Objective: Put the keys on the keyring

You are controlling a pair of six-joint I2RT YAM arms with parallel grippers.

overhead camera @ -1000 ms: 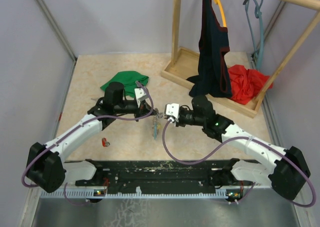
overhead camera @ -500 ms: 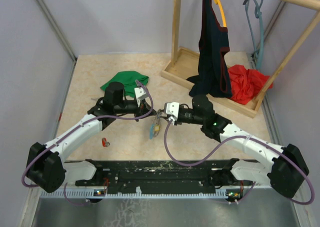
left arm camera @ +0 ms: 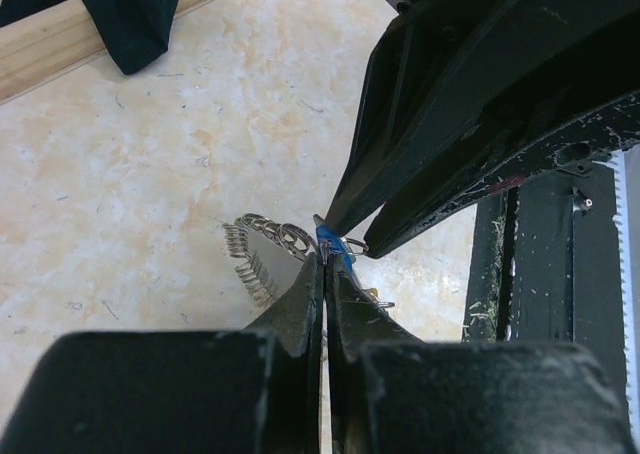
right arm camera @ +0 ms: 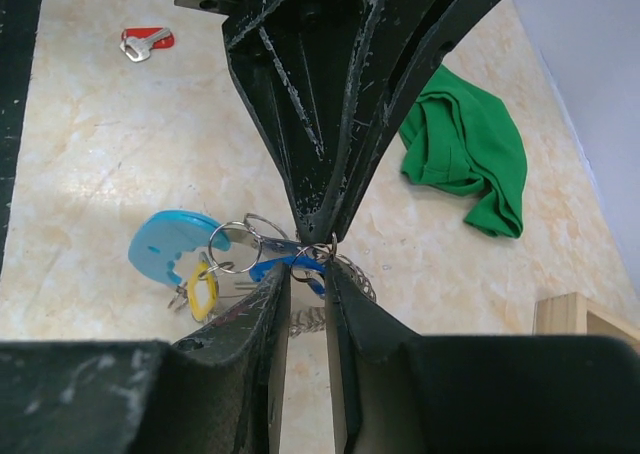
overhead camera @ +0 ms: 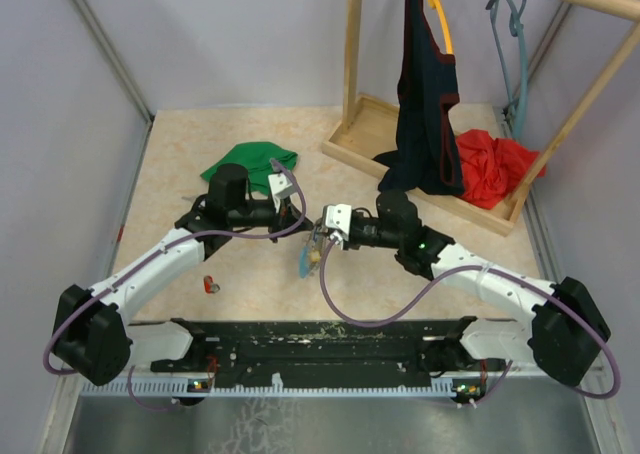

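Observation:
The keyring (right arm camera: 350, 274), a silvery coiled chain with small split rings and a light blue tag (right arm camera: 170, 249), hangs just above the table between my two grippers. It appears in the top view (overhead camera: 310, 256) and the left wrist view (left arm camera: 255, 252). A blue key (right arm camera: 262, 266) and a yellow key (right arm camera: 203, 290) hang on it. My left gripper (left arm camera: 325, 257) is shut on a small split ring of the bunch. My right gripper (right arm camera: 307, 279) faces it tip to tip, its jaws slightly open around the blue key. A red key (overhead camera: 210, 285) lies alone on the table, also in the right wrist view (right arm camera: 145, 42).
A green cloth (overhead camera: 250, 164) lies behind the left gripper. A wooden rack (overhead camera: 352, 124) stands at the back right with a dark garment (overhead camera: 425, 104) hanging on it and a red cloth (overhead camera: 492, 164) on its base. The black base rail (overhead camera: 320, 339) runs along the near edge.
My right gripper has moved left toward the left gripper. The left arm has barely moved.

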